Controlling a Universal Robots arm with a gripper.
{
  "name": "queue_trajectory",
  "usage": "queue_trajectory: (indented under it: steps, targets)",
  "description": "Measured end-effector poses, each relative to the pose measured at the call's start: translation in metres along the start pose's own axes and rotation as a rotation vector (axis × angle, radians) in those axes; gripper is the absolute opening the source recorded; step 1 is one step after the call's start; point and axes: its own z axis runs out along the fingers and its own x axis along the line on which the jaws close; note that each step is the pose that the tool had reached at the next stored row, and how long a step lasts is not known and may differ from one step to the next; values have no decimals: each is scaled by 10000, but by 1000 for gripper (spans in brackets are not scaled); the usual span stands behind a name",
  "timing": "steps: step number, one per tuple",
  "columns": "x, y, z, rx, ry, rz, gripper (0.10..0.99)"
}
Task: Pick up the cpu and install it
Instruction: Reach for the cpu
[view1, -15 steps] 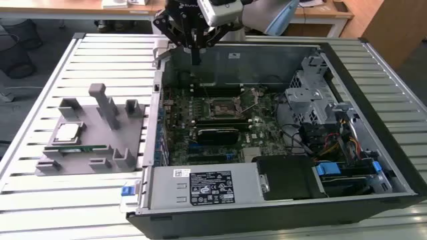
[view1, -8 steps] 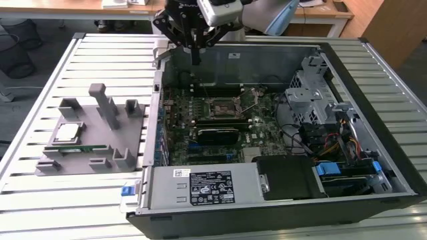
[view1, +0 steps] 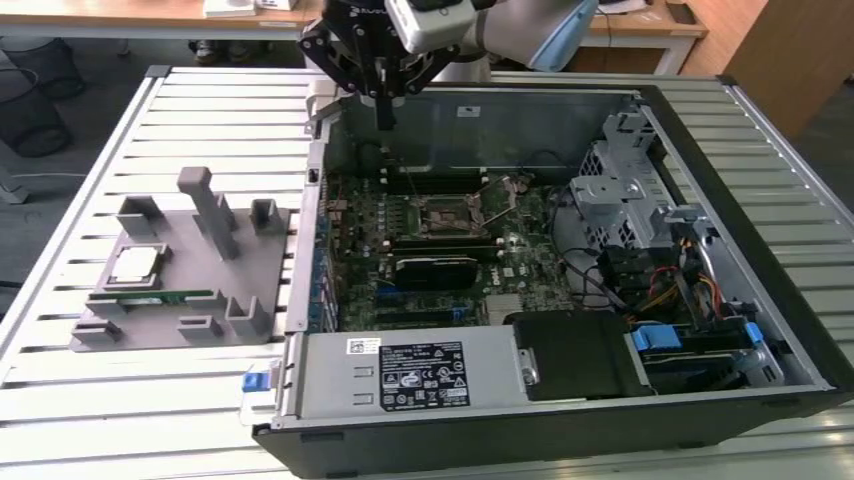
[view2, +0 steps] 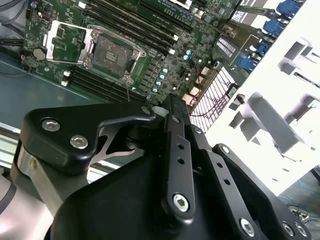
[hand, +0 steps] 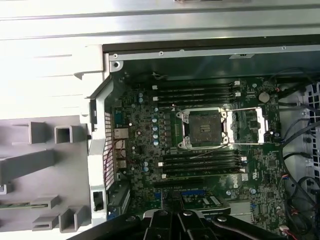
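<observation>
The claw (view1: 386, 120) hangs above the far rim of the open computer case (view1: 787, 330). Its black fingers (view1: 384, 100) are drawn together, and nothing is pinched between them. Just below it lies the motherboard (view1: 534, 250) with its socket (view1: 447, 212). The cpu (view1: 138, 263) is well apart from the claw, over to the exterior view's left. It lies flat, silvery top upward, on the grey holder (view1: 174, 335), with a green memory stick (view1: 158, 297) just beside it.

That chip looks light and stiff to me, a thin plate that won't bend. The smooth metal lid is likely slippery, and I'd reckon the underside contacts are delicate. Its two opposite pale edges seem the place to grip, and not hard, with the chip kept level.

The exterior view gives the whole layout: chip, holder, case and claw on the slatted table (view1: 80, 180). The first wrist view looks straight down into the case. There the socket (hand: 204, 127) is bare, and its load plate (hand: 247, 125) is swung open alongside. The second wrist view takes the same socket (view2: 111, 51) at a slant, past the claw's (view2: 170, 102) closed linkage.
</observation>
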Motion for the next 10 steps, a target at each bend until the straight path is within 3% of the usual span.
queue_trajectory:
  steps: [10]
  targets:
    - [135, -10, 6, 0, 4, 1, 106]
